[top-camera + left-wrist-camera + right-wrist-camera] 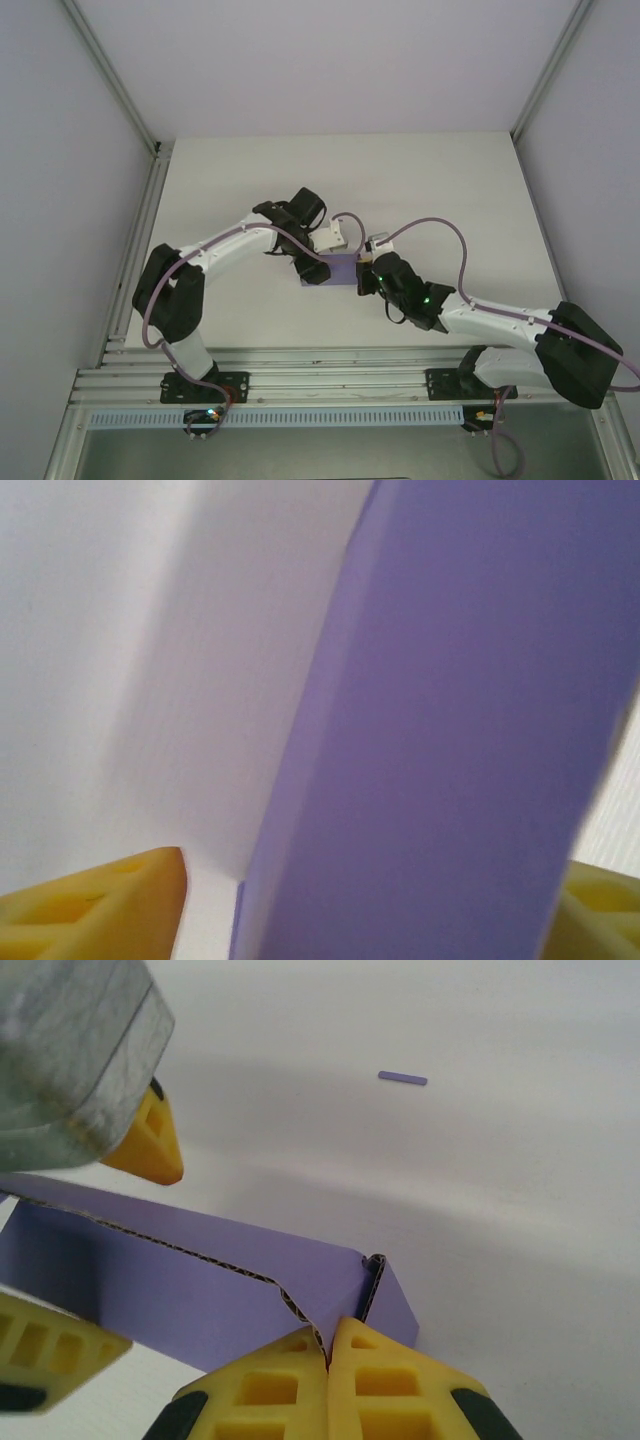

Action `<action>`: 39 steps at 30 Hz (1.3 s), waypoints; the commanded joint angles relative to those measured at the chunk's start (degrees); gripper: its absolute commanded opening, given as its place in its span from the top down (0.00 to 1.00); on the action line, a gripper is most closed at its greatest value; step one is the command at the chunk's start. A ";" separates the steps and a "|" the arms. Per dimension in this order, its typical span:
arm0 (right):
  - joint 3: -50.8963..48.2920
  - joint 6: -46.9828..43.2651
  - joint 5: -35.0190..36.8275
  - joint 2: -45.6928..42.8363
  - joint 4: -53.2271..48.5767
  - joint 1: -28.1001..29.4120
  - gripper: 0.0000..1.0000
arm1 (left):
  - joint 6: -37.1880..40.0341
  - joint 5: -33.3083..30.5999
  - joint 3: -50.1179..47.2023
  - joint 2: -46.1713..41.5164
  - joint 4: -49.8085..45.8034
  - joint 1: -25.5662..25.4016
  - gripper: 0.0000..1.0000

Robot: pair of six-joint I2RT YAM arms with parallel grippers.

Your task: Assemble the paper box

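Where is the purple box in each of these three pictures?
Top external: paper box mid-table, between left gripper and right gripper.
Left wrist: a tall purple wall, centre to right.
Right wrist: lower left, edge pinched by right gripper.
Shared landmark: the white table under it.

Purple paper box [450, 730], yellow fingertips [100, 910] on either side

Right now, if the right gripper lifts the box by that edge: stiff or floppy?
Probably light: the box is thin fluted card. Likely flexes, as the right gripper pinches one wall edge. Flat-sided, so unlikely to roll.
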 commanded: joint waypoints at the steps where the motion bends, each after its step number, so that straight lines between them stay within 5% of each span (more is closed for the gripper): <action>1: -1.06 2.06 -7.25 4.69 -14.47 2.03 1.00 | -2.83 0.43 -0.42 -5.58 5.46 -0.27 0.15; 5: 2.52 2.36 -4.28 6.78 -17.68 1.86 1.00 | -4.23 -0.76 -3.95 -10.12 8.13 -0.18 0.00; 9: 7.52 4.05 -2.70 8.49 -23.48 1.66 1.00 | -10.30 -5.87 -5.45 -15.16 8.12 1.00 0.00; 14: 11.26 6.06 -1.37 11.19 -28.51 1.73 1.00 | -28.30 -19.20 -7.38 -22.27 2.75 3.26 0.00; 17: 13.73 8.03 -1.37 13.34 -30.93 1.80 1.00 | -37.96 -22.13 -10.17 -26.42 -1.69 3.55 0.11; 19: 15.71 8.62 -1.59 14.86 -32.73 1.82 1.00 | -41.56 -19.83 -13.14 -29.48 -2.55 3.72 0.27; 22: 17.25 8.61 -1.84 16.37 -34.04 1.82 1.00 | -43.70 -14.61 -18.55 -32.88 1.08 4.48 0.37; 33: 16.78 7.37 -3.29 15.63 -33.00 1.80 1.00 | -38.39 -3.41 -18.05 -26.41 7.56 10.21 0.62; 39: 16.87 7.03 -3.68 16.34 -32.90 1.81 1.00 | -38.07 -1.97 -18.77 -26.10 8.68 10.12 0.63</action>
